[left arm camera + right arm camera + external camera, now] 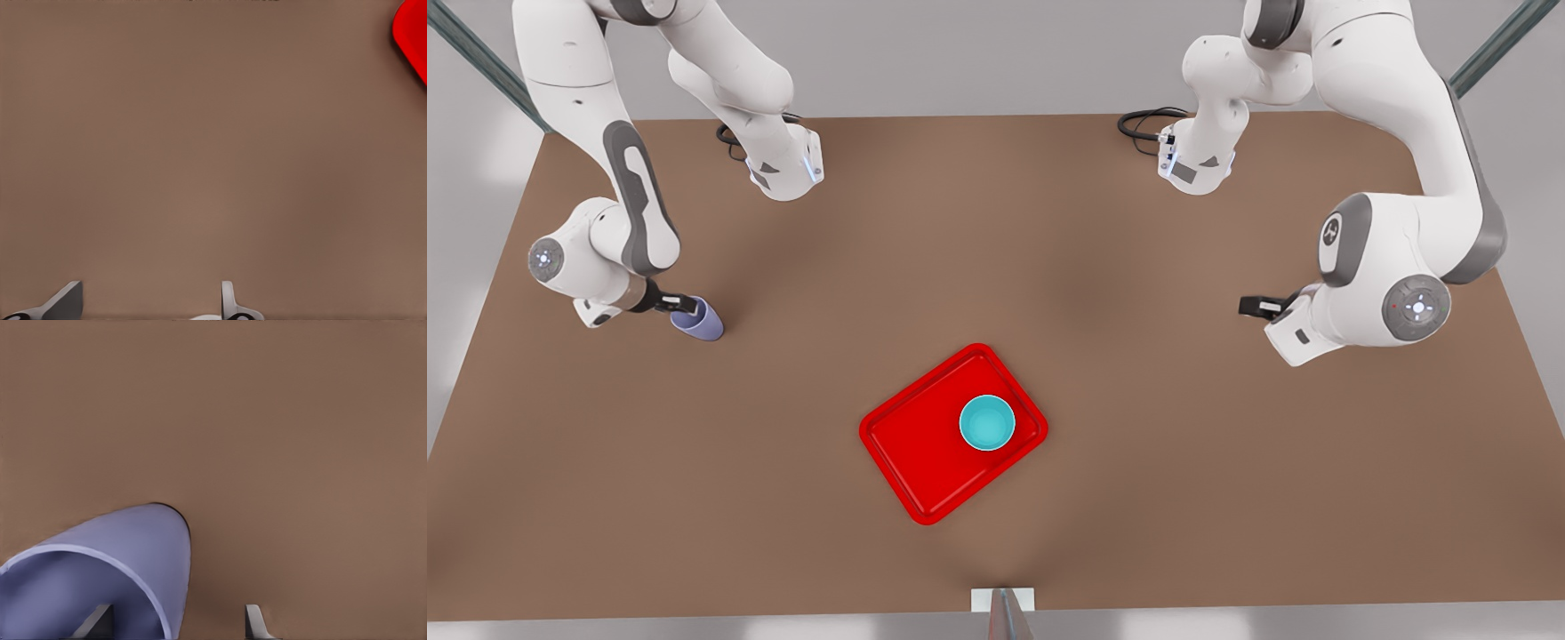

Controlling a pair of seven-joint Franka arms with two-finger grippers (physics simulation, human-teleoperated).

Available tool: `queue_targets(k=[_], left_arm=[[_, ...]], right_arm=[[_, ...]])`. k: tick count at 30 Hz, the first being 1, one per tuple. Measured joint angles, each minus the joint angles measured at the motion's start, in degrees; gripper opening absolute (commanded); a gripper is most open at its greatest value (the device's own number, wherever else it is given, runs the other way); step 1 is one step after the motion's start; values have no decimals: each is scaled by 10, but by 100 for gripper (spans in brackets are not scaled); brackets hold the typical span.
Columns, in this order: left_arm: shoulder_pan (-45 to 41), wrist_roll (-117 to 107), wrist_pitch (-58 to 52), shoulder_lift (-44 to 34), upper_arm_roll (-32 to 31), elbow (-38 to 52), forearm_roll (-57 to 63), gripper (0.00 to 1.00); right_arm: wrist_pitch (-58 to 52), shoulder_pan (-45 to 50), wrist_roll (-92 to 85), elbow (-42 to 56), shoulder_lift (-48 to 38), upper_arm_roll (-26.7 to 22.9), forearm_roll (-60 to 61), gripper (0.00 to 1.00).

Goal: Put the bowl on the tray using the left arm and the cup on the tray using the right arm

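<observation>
**Inventory: cup between my right end effector's open fingers, bowl on tray**

Right end effector (685, 307): I have my fingers open around the cup's rim, one finger (100, 621) inside the wall and the other finger outside it. The cup is standing at the front view's left, upright, on the tabletop (996, 267). In the right wrist view the cup (113, 573) is showing its lavender wall and open mouth.

Left end effector (1258, 307): I am keeping it spread and empty, fingers (230, 301) apart over bare tabletop at the front view's right, well apart from the tray.

Tray (925, 453): lying flat on the tabletop, between the two arms, turned at an angle. One red corner (412, 33) is showing in the left wrist view.

Bowl (987, 422): sitting upright inside the tray, toward its corner on the front view's right.
</observation>
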Motion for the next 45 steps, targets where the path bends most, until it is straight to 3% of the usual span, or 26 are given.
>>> queue_targets(k=[18, 22, 26, 30, 38, 42, 45], left_arm=[[0, 1, 2, 7, 0, 3, 1, 100], [0, 0, 0, 5, 0, 3, 1, 100], [1, 0, 1, 5, 0, 3, 2, 100], [0, 0, 1, 6, 0, 3, 2, 100], [1, 0, 1, 7, 1, 3, 3, 100], [1, 0, 2, 7, 1, 3, 4, 100], [1, 0, 1, 7, 1, 3, 4, 100]], right_arm=[[-2, 2, -7, 25, -4, 8, 1, 21], [-16, 26, 0, 123, 30, 27, -3, 21], [-88, 67, 5, 285, 118, 37, -4, 21], [-99, 91, 29, 405, 189, 106, -39, 21], [-106, 209, 34, 596, 320, 107, -53, 21], [-108, 265, 93, 639, 343, 107, -55, 21], [-161, 292, 136, 728, 380, 107, -56, 21]])
